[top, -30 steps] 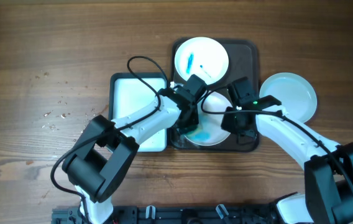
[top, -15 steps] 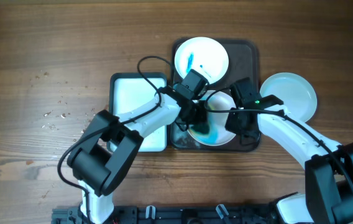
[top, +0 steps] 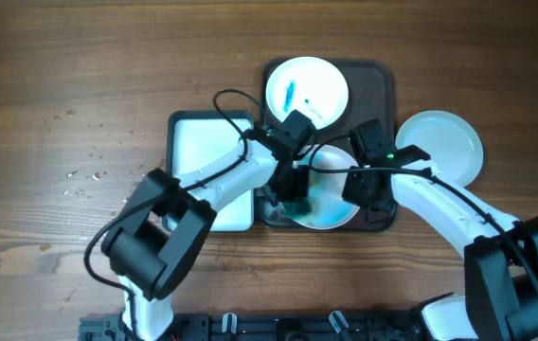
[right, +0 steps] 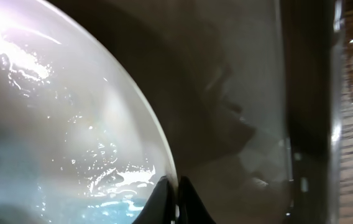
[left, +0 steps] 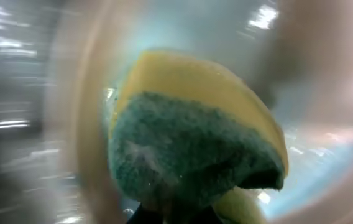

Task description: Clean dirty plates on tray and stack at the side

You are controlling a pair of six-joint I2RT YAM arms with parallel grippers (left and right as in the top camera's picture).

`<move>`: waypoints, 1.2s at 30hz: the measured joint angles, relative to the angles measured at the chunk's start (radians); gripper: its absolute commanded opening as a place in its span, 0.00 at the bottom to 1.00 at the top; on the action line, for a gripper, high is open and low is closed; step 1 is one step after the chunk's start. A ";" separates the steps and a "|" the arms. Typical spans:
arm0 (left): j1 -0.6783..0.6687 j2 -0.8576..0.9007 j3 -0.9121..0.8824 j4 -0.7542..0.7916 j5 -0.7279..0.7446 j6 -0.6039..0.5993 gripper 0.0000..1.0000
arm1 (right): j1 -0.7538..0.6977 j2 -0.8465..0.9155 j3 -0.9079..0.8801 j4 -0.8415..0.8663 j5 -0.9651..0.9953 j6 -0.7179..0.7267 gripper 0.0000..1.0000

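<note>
The dark brown tray (top: 383, 76) holds two plates. The far plate (top: 307, 87) has blue streaks. The near plate (top: 331, 204) is smeared blue-teal. My left gripper (top: 297, 185) is shut on a yellow-and-green sponge (left: 189, 143) and presses it on the near plate. My right gripper (top: 364, 189) is shut on that plate's right rim (right: 164, 162). A third, plain white plate (top: 444, 144) lies on the table right of the tray.
A white rectangular tray (top: 207, 156) sits left of the brown tray, partly under my left arm. Crumbs (top: 84, 175) lie on the wooden table at the left. A black cable loops over the left arm.
My left gripper with the sponge has moved across the near plate, first right, then back left and toward the front. The blue smear has spread. The right gripper has kept its hold on the rim.
</note>
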 measured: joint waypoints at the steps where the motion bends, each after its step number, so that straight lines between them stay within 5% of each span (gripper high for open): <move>1: 0.006 -0.009 -0.005 -0.004 -0.047 0.000 0.04 | 0.002 0.000 0.000 0.002 -0.012 0.001 0.04; 6: 0.026 -0.031 -0.016 0.005 -0.168 0.001 0.04 | 0.013 0.000 0.003 0.026 -0.067 0.001 0.04; 12: 0.057 -0.083 -0.025 -0.038 -0.080 0.005 0.04 | 0.013 0.000 0.003 0.018 -0.058 -0.044 0.04; 20: 0.261 -0.438 -0.030 -0.211 0.010 0.008 0.04 | 0.002 -0.001 0.010 -0.002 -0.005 -0.153 0.04; 26: 0.415 -0.440 -0.077 -0.212 -0.092 0.027 0.04 | 0.018 -0.026 0.180 -0.189 0.031 -0.253 0.04; 29: 0.453 -0.382 -0.186 -0.152 -0.107 0.031 0.20 | 0.084 -0.034 0.324 -0.281 0.091 -0.298 0.04; 32: 0.488 -0.366 -0.210 -0.156 -0.082 0.039 0.60 | 0.154 -0.035 0.395 -0.290 0.159 -0.326 0.04; 36: 0.556 -0.394 -0.185 -0.228 -0.001 0.044 0.76 | 0.261 -0.035 0.438 -0.234 0.232 -0.351 0.04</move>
